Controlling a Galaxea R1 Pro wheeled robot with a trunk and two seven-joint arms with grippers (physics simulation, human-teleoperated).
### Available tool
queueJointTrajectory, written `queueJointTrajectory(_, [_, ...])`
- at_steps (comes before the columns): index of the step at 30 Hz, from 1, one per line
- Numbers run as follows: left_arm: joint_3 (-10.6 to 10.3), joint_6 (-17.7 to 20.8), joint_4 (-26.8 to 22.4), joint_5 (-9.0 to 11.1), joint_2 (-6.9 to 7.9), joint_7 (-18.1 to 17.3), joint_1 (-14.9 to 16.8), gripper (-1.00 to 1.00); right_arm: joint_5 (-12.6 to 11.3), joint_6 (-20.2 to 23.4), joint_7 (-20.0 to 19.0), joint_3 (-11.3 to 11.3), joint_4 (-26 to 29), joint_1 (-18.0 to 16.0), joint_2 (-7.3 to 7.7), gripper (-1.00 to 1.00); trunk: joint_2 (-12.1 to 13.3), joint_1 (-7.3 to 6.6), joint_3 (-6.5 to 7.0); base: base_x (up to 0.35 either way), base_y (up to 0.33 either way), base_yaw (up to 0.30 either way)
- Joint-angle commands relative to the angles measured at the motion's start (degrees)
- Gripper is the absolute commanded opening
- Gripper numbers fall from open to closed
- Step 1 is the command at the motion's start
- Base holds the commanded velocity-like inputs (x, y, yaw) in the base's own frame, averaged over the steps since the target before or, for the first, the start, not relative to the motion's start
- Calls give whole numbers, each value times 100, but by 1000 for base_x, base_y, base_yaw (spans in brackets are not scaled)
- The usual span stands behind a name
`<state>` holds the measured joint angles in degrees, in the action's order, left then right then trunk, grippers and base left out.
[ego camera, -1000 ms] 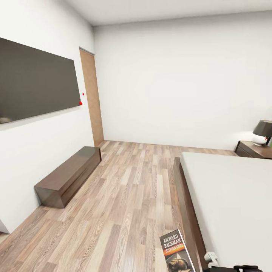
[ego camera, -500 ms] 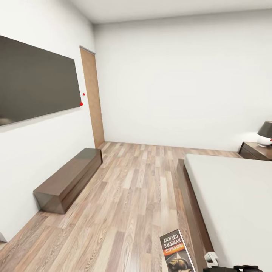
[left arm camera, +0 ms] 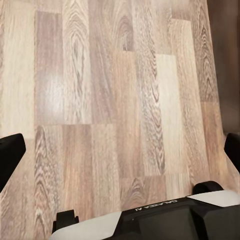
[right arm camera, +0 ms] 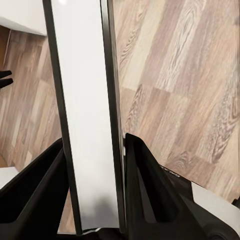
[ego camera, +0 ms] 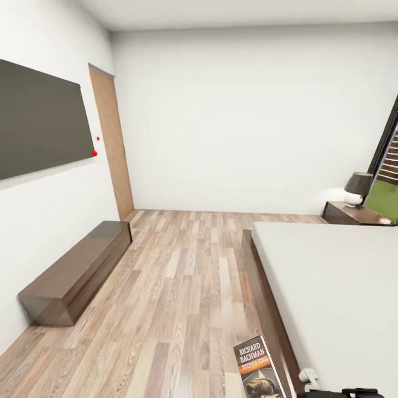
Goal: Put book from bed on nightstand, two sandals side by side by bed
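Near the lower edge of my head view, the book (ego camera: 257, 370) read "RICHARD BACHMAN" and "STEPHEN KING", upright beside the bed (ego camera: 331, 287). My right gripper (right arm camera: 95, 200) clenched it edge-on above the wooden floor (left arm camera: 120, 100). My left gripper (left arm camera: 120, 150) was spread wide, holding nothing.

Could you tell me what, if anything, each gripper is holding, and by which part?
The right gripper clamps the book by one end edge; the left gripper holds nothing.

Head view: book (ego camera: 257, 371) cut by the frame's lower edge at 6 o'clock; cover picture only partly seen. Bed (ego camera: 337, 293) runs off at 3 to 5 o'clock. Nightstand (ego camera: 354, 213) in front of green shape (ego camera: 382, 200). TV (ego camera: 38, 127) cut at 9 o'clock.
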<state>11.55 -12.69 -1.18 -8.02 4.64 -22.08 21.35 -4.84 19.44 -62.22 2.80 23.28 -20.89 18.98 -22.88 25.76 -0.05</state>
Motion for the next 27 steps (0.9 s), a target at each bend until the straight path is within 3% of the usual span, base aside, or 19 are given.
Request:
queueJointTrajectory(1, [49, -24, 4, -63, 2, -12, 1, 100, -52, 51, 0, 28, 1, -2, 3, -100, -4, 2, -2, 0, 0, -130])
queueJointTrajectory(27, [49, -23, 4, -63, 4, -12, 1, 100, -52, 51, 8, 28, 1, -3, 9, -100, -4, 2, -2, 0, 0, -13])
